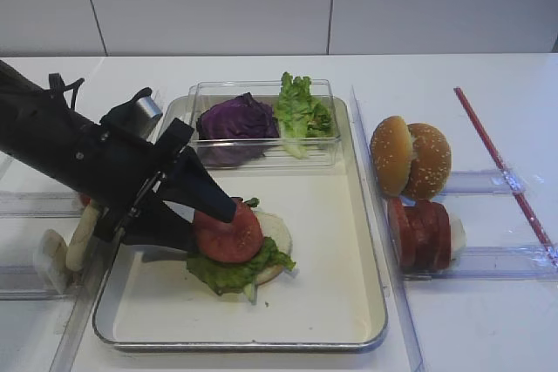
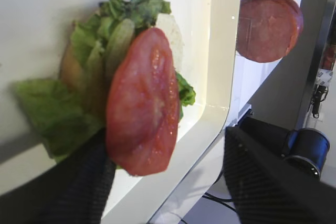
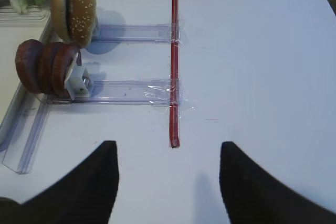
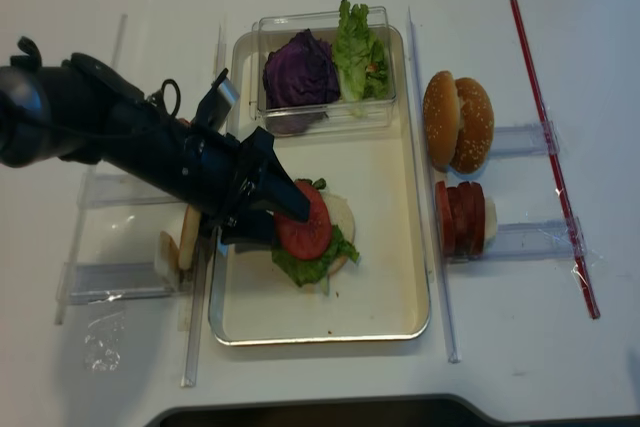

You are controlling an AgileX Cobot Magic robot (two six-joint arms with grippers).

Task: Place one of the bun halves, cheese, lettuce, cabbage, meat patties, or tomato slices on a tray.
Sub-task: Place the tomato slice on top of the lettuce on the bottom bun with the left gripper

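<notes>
**Tomato slice on the stack, left fingers spread around it**

The large rectangular shiny metal tray [image 1: 366, 302] with a cream floor sits in the middle of the white table [image 1: 488, 320]. On its floor lies a pale bun half [image 1: 277, 233], cut face up, covered by a frilly green lettuce leaf [image 1: 231, 274], and on the lettuce rests a round bright-red tomato slice [image 1: 231, 234] with a mottled pinkish face.

The black left gripper [image 1: 228, 231] reaches in from the left. Its fingers stand wide apart on either side of the tomato slice; one touches the slice's edge in the left wrist view, the other stands clear of it, so the slice is released.

At the tray's far end a small clear plastic box [image 1: 261, 93] holds a dark purple crinkled cabbage lump [image 1: 235, 119] and more green lettuce leaves [image 1: 301, 111].

To the right of the tray, two golden sesame-seeded bun halves [image 1: 410, 157] stand on edge in a clear plastic rack [image 1: 488, 182], and nearer, dark brown-red meat patties [image 1: 420, 234] stand on edge in another. A thin red strip [image 1: 501, 167] lies across both racks.

The black right gripper [image 3: 169, 177] hovers over bare table near the strip's end, its fingers spread with nothing between them.
</notes>
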